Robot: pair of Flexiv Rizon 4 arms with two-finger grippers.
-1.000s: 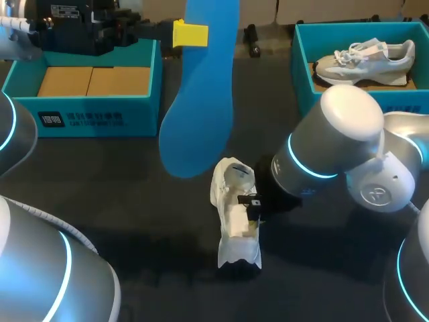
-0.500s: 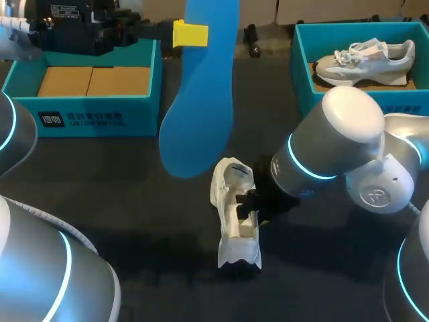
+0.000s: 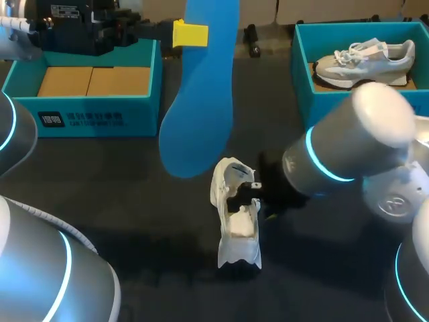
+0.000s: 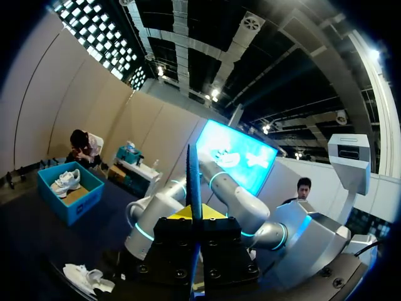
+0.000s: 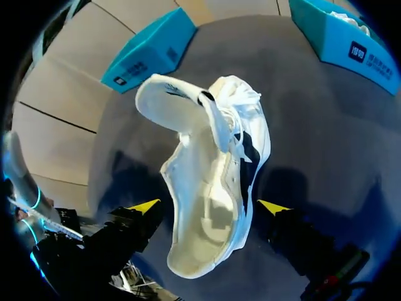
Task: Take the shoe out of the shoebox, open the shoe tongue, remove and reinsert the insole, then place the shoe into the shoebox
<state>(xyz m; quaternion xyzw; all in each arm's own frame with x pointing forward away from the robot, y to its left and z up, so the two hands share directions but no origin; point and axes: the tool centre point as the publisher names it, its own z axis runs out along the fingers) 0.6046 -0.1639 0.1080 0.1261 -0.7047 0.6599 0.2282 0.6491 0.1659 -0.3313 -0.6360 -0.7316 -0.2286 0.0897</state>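
My left claw (image 3: 190, 33) pinches the insole (image 3: 198, 100); right claw (image 5: 208, 207), wide, straddles the shoe (image 5: 213, 163); off-centre closing could topple it.

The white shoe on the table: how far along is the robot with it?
Done: the shoe lies out on the table, and its blue insole has been removed. In hand: the left gripper holds the insole up in the air, while the open right gripper straddles the shoe. Left: slide the insole back in, then put the shoe into the empty shoebox.
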